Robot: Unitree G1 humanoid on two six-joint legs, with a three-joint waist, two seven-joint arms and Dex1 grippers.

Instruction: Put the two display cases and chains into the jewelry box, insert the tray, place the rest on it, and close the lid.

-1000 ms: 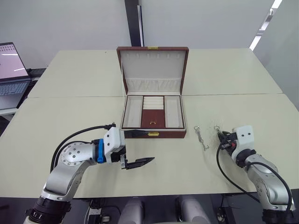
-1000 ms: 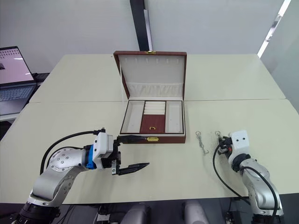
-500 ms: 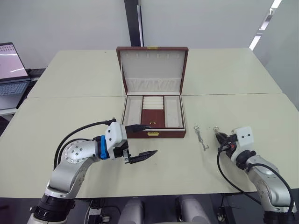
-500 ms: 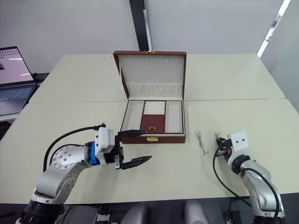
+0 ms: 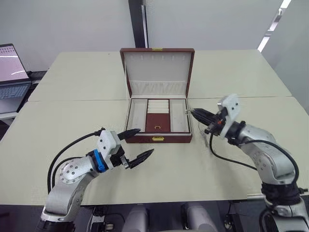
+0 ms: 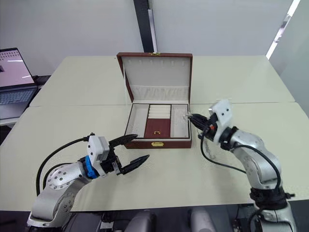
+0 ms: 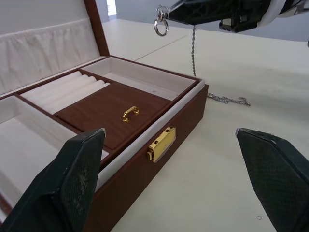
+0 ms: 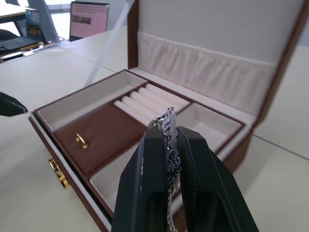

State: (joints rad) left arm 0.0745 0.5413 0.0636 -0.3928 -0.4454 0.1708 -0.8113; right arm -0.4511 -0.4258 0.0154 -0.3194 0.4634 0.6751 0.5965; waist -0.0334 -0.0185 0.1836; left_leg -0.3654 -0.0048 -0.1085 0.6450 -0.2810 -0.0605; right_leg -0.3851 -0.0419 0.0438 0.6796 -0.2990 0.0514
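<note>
Right tool [image 6: 191,117] is clamped on a thin silver chain [image 7: 193,46], its two black fingers [image 8: 145,174] pressed together over the links so that a ring end pokes out above the tips and the rest hangs straight down, long axis vertical. It hovers at the right edge of the jewelry box [image 5: 159,139], just beside and slightly above the right-hand cream compartment; the drop point therefore lies a little toward the robot's left and below the tool, and the right arm is plainly the nearer one. The tray [image 5: 158,121] already sits in the box, with a brown wood-grain middle panel and small gold handle, padded ring rolls behind it and plain cream wells on either side. The lid [image 5: 158,71] stands upright, cream-lined with a gathered fabric pocket. Another chain [image 7: 227,99] lies slack on the desk [image 5: 72,116] close beside the box's right wall, roughly under the hanging one. Left tool [image 5: 135,144] has its fingers spread wide apart and grips nothing, hovering in front of the box near the gold clasp [image 5: 158,138]. A laptop [image 5: 11,72] sits at the far left.
</note>
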